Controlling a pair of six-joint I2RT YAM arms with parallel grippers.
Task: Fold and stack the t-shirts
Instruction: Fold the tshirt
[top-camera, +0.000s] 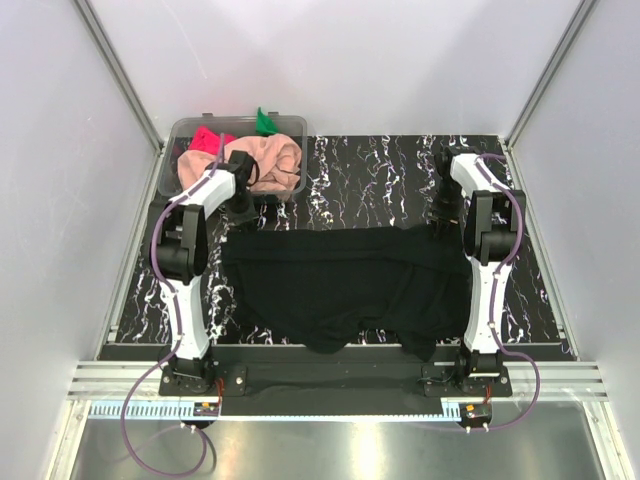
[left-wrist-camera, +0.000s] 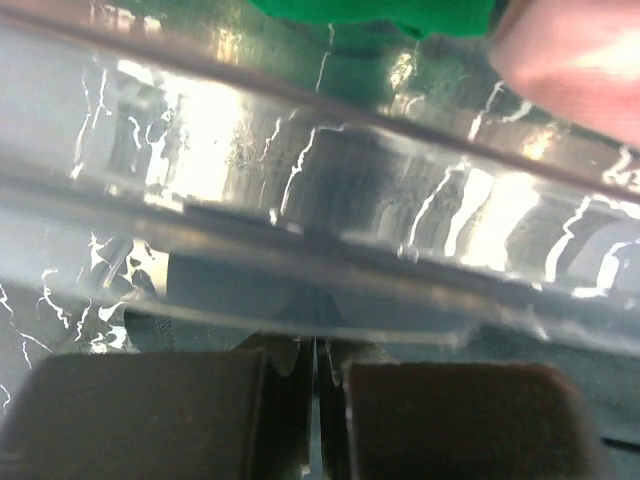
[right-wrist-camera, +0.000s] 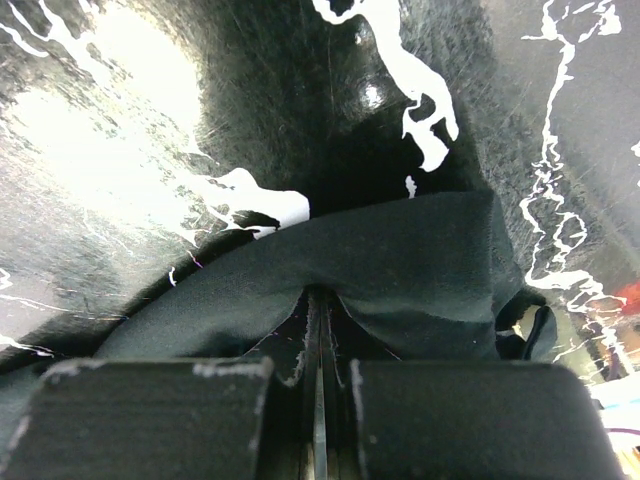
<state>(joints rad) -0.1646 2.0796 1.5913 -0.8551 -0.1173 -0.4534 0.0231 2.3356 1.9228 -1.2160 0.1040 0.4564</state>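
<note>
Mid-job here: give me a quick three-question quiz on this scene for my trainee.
1. True or false: the black t-shirt lies spread on the table, outside the clear tub.
2. Which t-shirts sit in the tub? A) the peach-pink t-shirt, pink-red t-shirt and green t-shirt; B) only a white one; C) none.
3. Fill in: the right end effector is shut on the ____ t-shirt.
Key: 1 true; 2 A; 3 black.
</note>
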